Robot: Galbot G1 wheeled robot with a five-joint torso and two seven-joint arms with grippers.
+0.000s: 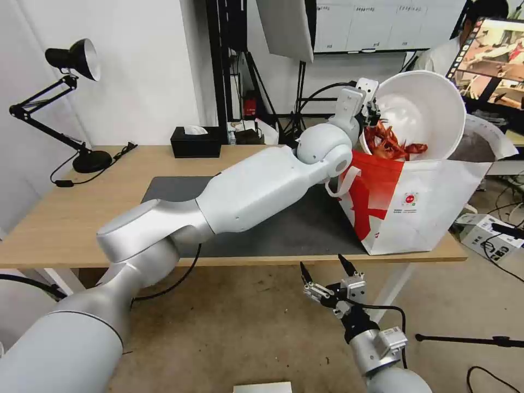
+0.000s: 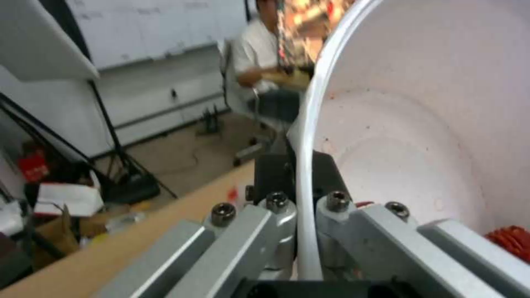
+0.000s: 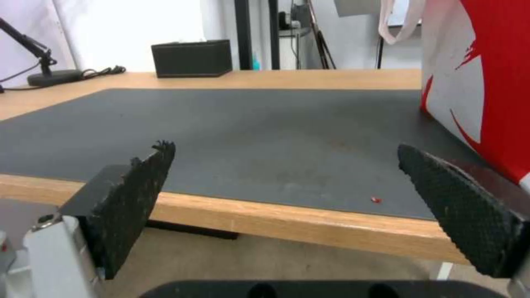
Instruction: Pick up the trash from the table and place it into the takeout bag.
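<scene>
Left pincer (image 1: 370, 112) tips bowl (image 1: 431, 114) over bag (image 1: 426, 202); wrist view shows rim clamped.

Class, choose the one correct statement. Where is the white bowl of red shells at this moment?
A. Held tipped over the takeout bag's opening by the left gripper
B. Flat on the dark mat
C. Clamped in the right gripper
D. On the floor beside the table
A: the left gripper pinches the rim of the white bowl, which tilts above the takeout bag, red shells sliding down.
</scene>
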